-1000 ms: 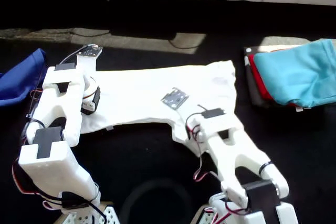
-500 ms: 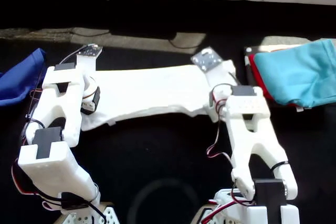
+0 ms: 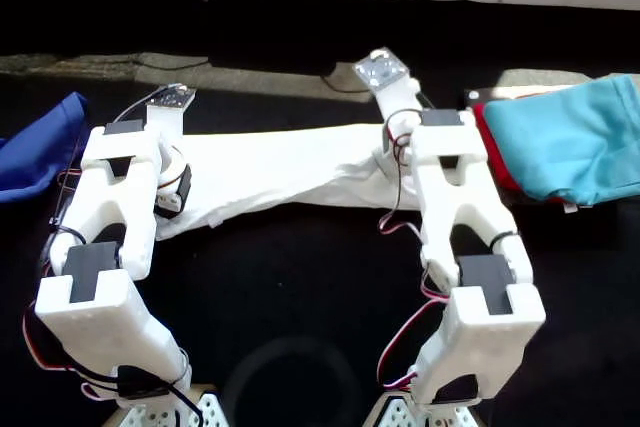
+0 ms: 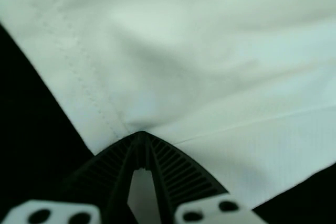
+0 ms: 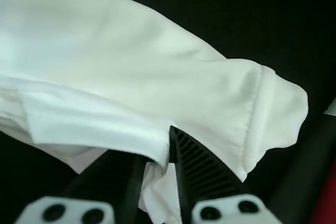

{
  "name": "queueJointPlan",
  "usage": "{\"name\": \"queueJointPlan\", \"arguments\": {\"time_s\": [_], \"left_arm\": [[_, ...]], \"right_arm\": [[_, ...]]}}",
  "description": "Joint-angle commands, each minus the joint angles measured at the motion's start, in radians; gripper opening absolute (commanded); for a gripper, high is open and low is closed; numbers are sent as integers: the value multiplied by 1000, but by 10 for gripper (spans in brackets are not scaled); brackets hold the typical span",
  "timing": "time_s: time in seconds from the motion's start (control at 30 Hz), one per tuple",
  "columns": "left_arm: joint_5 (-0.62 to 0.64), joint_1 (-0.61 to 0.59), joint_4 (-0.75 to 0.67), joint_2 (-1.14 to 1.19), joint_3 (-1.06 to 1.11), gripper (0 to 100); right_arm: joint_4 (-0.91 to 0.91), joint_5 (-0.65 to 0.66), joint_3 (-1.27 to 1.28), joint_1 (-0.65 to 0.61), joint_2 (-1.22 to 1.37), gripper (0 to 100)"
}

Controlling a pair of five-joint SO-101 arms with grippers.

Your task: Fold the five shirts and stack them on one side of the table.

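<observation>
A white shirt lies stretched in a long band across the middle of the black table. My left gripper is at its left end, and the left wrist view shows my left gripper shut on the stitched hem of the white shirt. My right gripper is at the right end, by the sleeve. In the right wrist view my right gripper is shut on a folded layer of the white shirt, with the sleeve cuff just beyond.
At the right edge lies a teal shirt on top of a red one. A blue shirt lies crumpled at the left edge. Bare black table stretches in front of the white shirt.
My right arm has moved from the front of the shirt's right part toward its back edge, pulling the front edge back and narrowing the shirt into a band. The left arm has stayed still.
</observation>
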Motion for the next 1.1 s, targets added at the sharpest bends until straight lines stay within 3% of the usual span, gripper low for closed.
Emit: {"name": "queueJointPlan", "arguments": {"time_s": [0.0, 0.07, 0.3, 0.63, 0.7, 0.77, 0.83, 1.07], "left_arm": [[5, 8, -46, 2, 1, 10], [5, 8, -46, 2, 1, 10], [5, 8, -46, 2, 1, 10], [5, 8, -46, 2, 1, 10], [5, 8, -46, 2, 1, 10], [5, 8, -46, 2, -1, 10], [5, 8, -46, 2, -1, 10], [5, 8, -46, 2, -1, 10]], "right_arm": [[4, -117, -151, -5, 47, 179], [2, -167, -202, -1, 96, 224], [108, -189, -357, 16, 170, 223], [367, -189, -541, -12, -25, 224], [435, -189, -532, -65, -44, 196], [483, -189, -499, -148, -44, 96], [455, -189, -440, -237, -42, 0], [27, -198, -134, -414, 4, 5]]}}
